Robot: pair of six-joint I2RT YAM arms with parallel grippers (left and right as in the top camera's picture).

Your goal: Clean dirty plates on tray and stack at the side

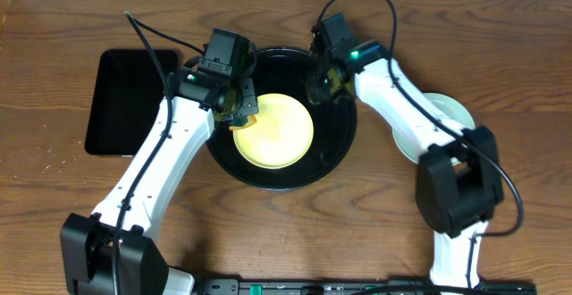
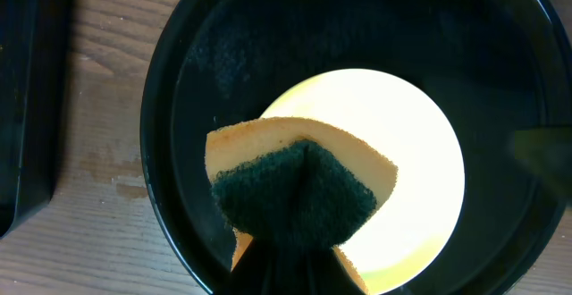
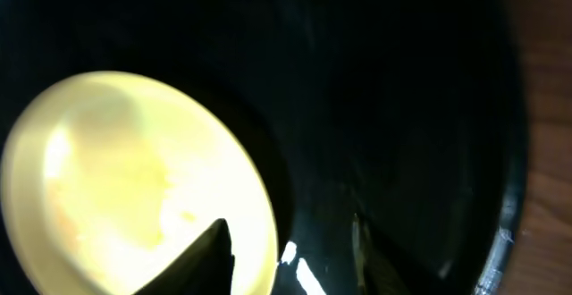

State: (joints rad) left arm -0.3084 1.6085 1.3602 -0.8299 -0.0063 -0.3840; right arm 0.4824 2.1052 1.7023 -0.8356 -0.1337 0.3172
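**A:** What carries everything?

**B:** The brown wooden surface (image 1: 295,232). The large round glossy black tray (image 1: 344,147) sits at its middle, toward the far edge. Inside the tray, on the near side, the pale yellow round plastic plate (image 1: 277,139) lies flat.

**A:** Any other plates?

**B:** A light mint round plastic plate (image 1: 450,112) rests on the surface toward the right edge, outside the tray and partly under the right arm. I cannot tell whether it is one plate or a stack.

**A:** Which way does the yellow plate lie from the sponge?

**B:** The yellow sponge with a dark green scouring pad (image 2: 299,188) is over the plate's far-left rim, so the plate's open face lies to the sponge's near right. The left tool (image 1: 239,105) is clenched on the sponge, whose long side runs across the tool's fingers. I cannot tell whether the sponge touches the plate.

**A:** And the other arm?

**B:** The right tool (image 1: 322,85) is at the plate's far-right rim, fingers parted and grasping nothing. One fingertip is over the plate's edge and the other over bare tray floor.

**A:** Which arm is nearer, then?

**B:** Both are at the rim, on opposite sides. Only the left carries the sponge, so I judge the next move to be the free right tool closing on the plate's rim.
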